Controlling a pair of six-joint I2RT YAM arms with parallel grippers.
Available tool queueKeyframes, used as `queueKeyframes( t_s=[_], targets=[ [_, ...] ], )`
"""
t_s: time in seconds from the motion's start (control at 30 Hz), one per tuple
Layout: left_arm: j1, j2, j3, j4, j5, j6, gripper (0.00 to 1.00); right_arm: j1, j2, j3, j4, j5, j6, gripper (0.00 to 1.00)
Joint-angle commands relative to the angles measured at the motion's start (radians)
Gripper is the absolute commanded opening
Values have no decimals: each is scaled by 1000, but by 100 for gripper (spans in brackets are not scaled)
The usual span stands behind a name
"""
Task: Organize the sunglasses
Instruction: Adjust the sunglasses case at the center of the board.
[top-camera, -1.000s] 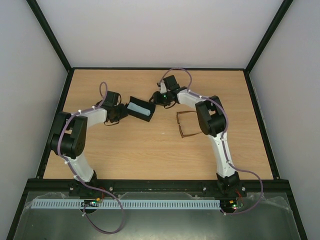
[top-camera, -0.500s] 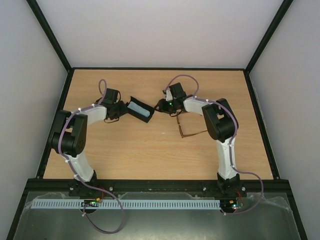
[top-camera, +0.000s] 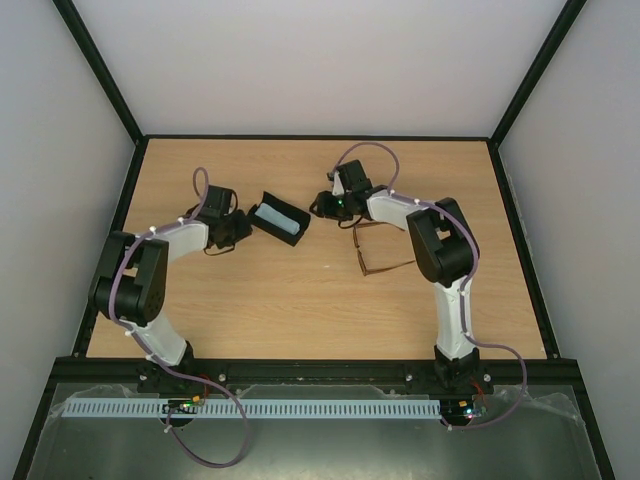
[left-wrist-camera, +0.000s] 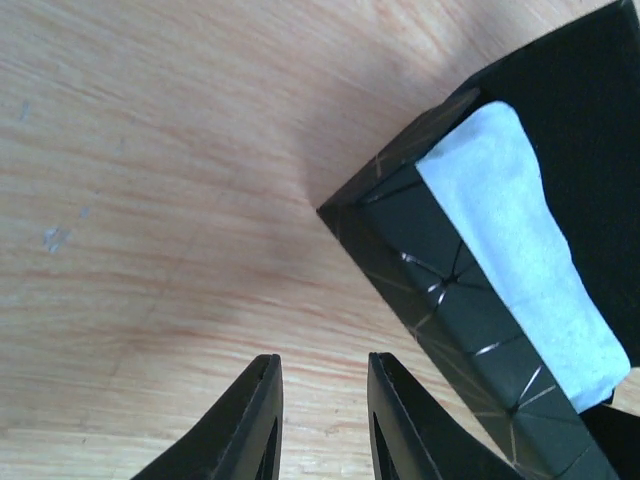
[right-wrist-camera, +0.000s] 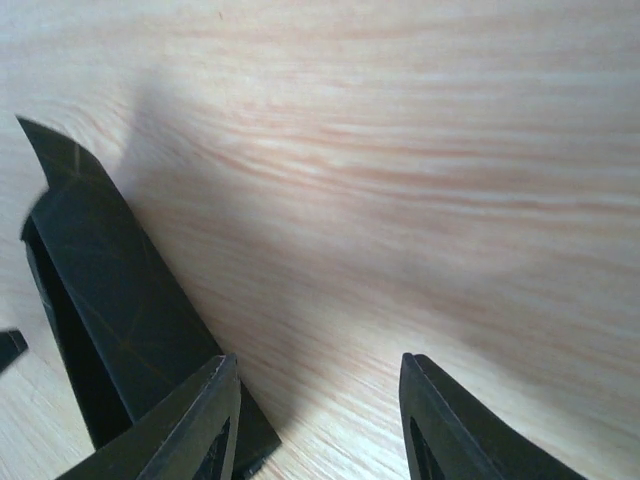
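The sunglasses (top-camera: 378, 250) lie untouched on the tabletop (top-camera: 300, 295), right of the open case (top-camera: 278, 218). Our left claw (left-wrist-camera: 322, 375) has backed off the case and our right claw (right-wrist-camera: 320, 370) hovers at its other end. Both gape empty, so we judge pickup comes next.

We see bright, even, diffuse light in the top view, with faint shadows. At the left wrist the case (left-wrist-camera: 440, 300) throws a soft shadow toward 9 o'clock across the counter (left-wrist-camera: 150, 150); the left end effector (left-wrist-camera: 322, 362) is crisp at 6 o'clock. At the right wrist the grain looks soft.
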Motion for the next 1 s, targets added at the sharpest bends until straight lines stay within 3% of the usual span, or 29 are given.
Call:
queueKeyframes(
  t_s=[0.0,0.33,0.67,0.97],
  targets=[
    [5,-41,-55,32,33,-18,26,-5,-50,45,-21,60,12,47],
    [5,67,22,32,-1,-8,25,-8,-297,-91,-50,145,20,49],
    [24,202,161,8,-10,13,24,-44,-580,-342,-115,228,69,49],
    [31,268,261,-19,-4,32,24,-51,-736,-492,-161,285,81,50]
  ],
)
